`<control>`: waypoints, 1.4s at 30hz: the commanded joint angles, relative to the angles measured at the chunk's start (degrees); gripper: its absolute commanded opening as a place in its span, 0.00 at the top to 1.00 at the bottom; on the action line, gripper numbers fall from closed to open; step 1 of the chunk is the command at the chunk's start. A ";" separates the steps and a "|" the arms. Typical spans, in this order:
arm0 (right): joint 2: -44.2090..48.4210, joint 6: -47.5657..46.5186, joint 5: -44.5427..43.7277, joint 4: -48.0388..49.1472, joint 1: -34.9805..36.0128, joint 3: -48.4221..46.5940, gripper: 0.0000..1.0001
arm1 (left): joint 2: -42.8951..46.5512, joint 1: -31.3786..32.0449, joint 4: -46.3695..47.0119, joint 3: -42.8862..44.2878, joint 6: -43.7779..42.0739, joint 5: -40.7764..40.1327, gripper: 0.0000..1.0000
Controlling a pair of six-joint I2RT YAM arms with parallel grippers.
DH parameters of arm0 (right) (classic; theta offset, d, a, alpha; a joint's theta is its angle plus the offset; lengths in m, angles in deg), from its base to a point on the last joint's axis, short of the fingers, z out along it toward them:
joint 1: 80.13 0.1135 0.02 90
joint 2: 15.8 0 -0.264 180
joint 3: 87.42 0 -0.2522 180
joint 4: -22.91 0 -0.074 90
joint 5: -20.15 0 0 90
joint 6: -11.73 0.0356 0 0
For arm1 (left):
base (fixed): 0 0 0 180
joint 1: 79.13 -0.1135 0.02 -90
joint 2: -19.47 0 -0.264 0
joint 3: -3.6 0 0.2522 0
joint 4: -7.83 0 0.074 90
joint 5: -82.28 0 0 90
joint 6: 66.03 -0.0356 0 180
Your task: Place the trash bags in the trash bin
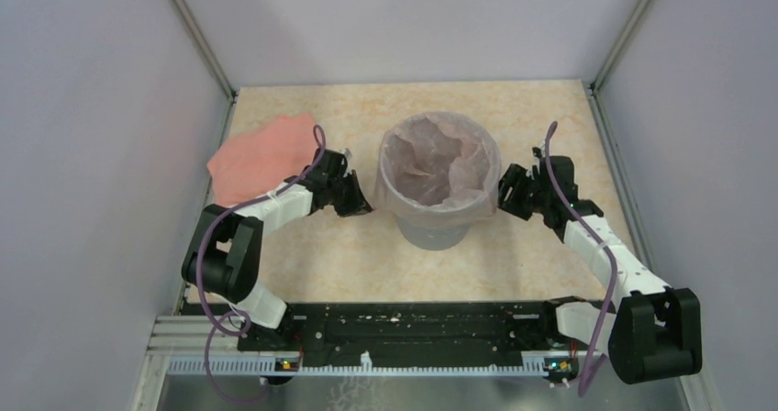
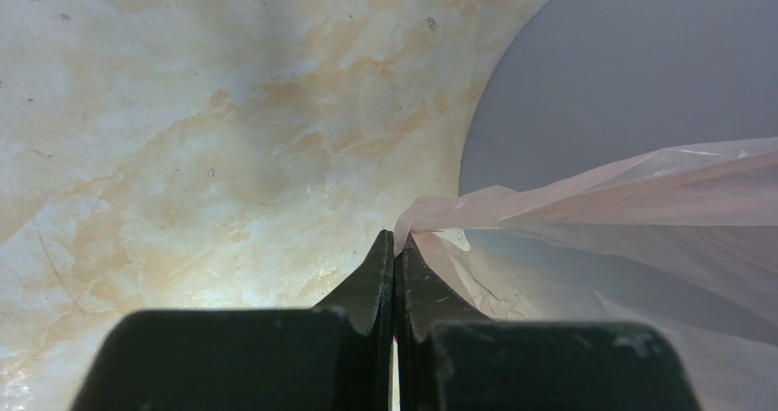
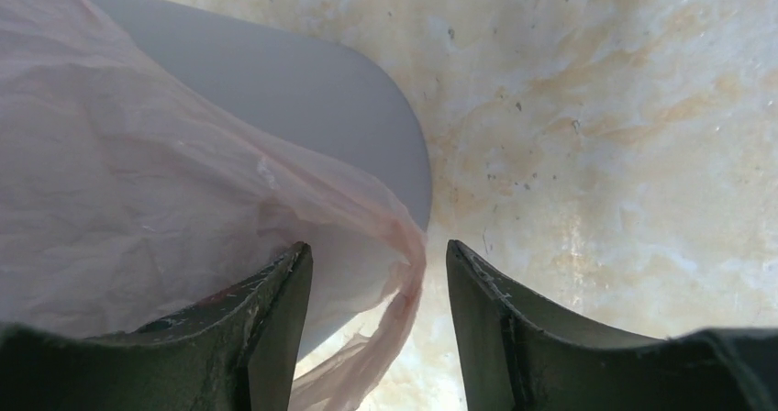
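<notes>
Film this thin is light, floppy and slippery; best pinched at the hem. The trash bag [image 1: 431, 168] lines the trash bin [image 1: 431, 235] on the counter [image 1: 349, 264], hem draped over its rim. The left gripper [image 2: 394, 246] is clamped on a hem corner; the right gripper [image 3: 378, 273] stands open beside loose hem. Only overhead shows the bag's gaping mouth.

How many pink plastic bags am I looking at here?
2. The lining bag sits in the grey bin, its edge folded over the rim. The flat pink bag lies on the table, far left; it may be several stacked.
</notes>
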 commanded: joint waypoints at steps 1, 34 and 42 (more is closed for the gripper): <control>0.09 2.36 3.80 3.24 -0.51 2.14 0.43 | -0.61 -0.18 0.12 1.45 -1.24 -0.19 1.00; -9.07 -2.66 -17.41 5.87 -2.44 3.54 1.00 | -4.23 -0.19 -2.01 2.99 -3.62 -3.96 1.00; -12.23 -4.88 -29.24 7.21 -3.63 3.38 1.00 | -7.57 -2.00 -3.61 4.44 -5.35 -7.96 1.00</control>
